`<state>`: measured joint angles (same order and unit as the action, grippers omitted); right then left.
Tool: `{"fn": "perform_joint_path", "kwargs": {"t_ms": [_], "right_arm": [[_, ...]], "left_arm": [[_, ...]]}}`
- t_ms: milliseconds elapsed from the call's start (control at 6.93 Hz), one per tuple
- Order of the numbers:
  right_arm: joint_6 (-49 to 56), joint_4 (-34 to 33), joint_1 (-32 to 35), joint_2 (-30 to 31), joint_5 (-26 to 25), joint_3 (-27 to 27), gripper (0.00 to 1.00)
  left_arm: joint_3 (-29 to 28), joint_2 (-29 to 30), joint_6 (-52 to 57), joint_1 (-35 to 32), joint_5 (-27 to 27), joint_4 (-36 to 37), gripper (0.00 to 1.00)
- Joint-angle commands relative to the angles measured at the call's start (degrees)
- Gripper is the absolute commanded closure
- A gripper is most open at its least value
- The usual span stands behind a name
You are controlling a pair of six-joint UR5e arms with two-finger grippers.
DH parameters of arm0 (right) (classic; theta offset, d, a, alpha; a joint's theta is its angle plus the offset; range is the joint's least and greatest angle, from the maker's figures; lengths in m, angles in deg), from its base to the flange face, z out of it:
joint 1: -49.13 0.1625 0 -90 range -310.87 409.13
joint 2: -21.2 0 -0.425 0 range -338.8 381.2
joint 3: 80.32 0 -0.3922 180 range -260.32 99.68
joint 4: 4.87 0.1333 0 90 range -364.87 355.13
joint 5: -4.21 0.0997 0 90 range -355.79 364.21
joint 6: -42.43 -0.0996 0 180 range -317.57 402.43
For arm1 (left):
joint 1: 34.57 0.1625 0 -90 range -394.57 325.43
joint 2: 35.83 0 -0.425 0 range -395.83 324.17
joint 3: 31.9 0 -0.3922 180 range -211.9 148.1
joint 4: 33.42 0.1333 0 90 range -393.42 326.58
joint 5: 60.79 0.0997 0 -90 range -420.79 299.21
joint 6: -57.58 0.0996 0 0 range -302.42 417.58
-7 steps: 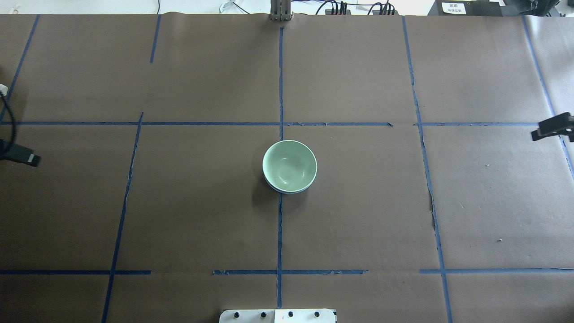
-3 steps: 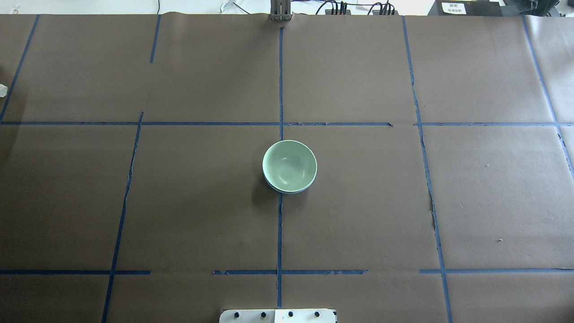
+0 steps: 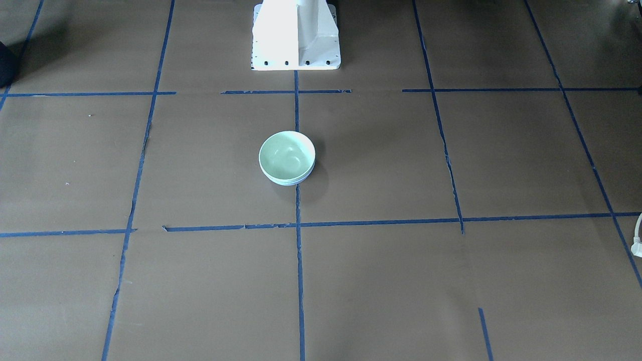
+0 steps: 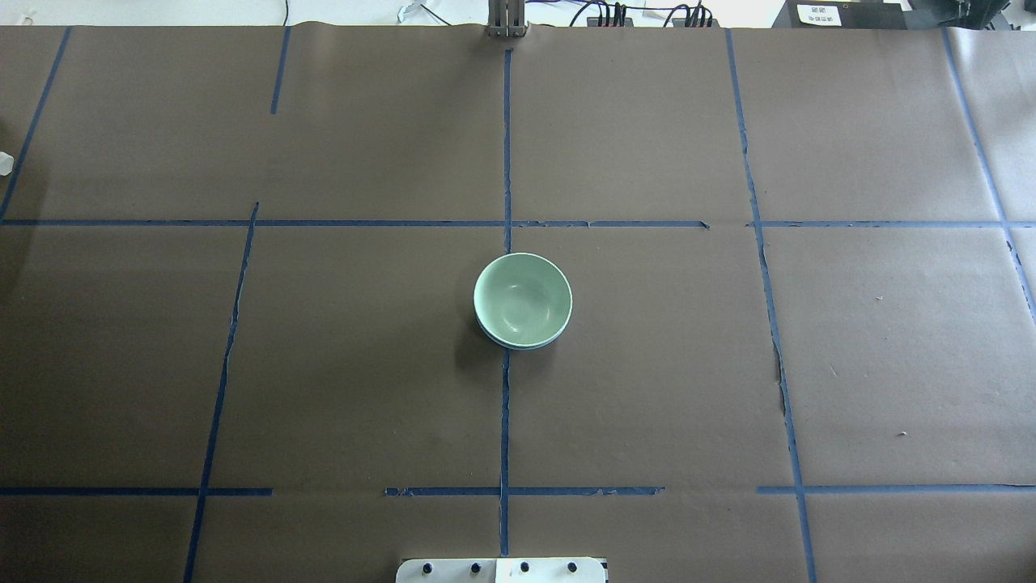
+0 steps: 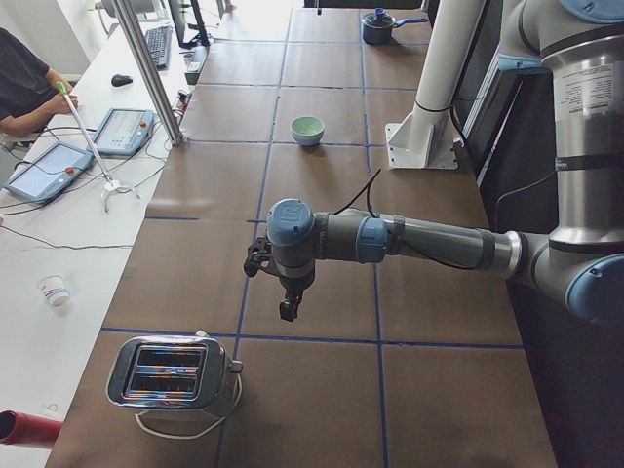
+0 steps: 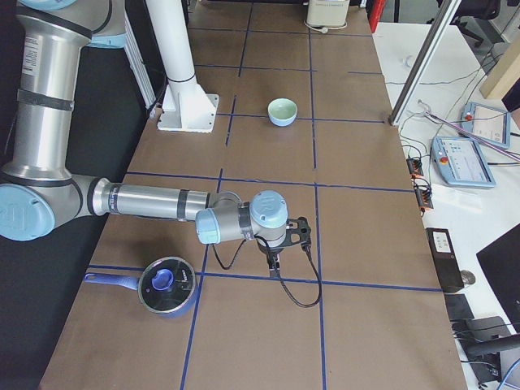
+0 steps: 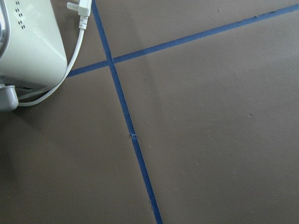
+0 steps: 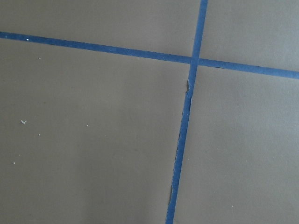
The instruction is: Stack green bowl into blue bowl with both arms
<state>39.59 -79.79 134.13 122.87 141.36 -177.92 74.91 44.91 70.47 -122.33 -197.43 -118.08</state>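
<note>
Overhead exterior view is showing the green bowl (image 4: 522, 298) sitting nested inside the blue bowl (image 4: 518, 346), whose rim is peeking out beneath it. The stack is standing mid-table (image 4: 809, 364), well apart from every edge. Brown paper crossed by blue tape lines (image 4: 504, 421) is covering the surface. The left gripper (image 5: 289, 310) is hanging near a toaster (image 5: 171, 375) and the right gripper (image 6: 274, 264) near a lidded saucepan (image 6: 166, 286), both well apart from the bowls. Whether either claw is open or closed cannot be told.

The small round mint-green bowl (image 4: 522, 298) looks like smooth, softly glossy plastic, with a highlight at 4 o'clock inside. The desk (image 4: 324, 364) wears matt brown paper, crossed by blue tape strips (image 4: 504, 421) with ragged edges. The boxy toaster (image 5: 171, 375) gleams in glossy white with a chrome top.
</note>
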Motion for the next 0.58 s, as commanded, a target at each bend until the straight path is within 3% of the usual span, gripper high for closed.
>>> {"fn": "perform_joint_path", "kwargs": {"t_ms": [0,144,433], "right_arm": [[-0.1,-0.1,0.1,0.0,1.0,-0.1,0.00],[-0.2,-1.1,0.0,-0.1,3.1,-0.8,0.00],[0.1,-5.7,-0.2,0.1,2.4,-3.8,0.00]], "left_arm": [[-0.1,-0.1,-0.1,0.1,-0.1,-0.1,0.00],[0.0,0.0,-0.1,0.1,-0.1,-0.1,0.00],[0.0,0.0,-0.1,0.1,0.1,-0.2,0.00]]}}
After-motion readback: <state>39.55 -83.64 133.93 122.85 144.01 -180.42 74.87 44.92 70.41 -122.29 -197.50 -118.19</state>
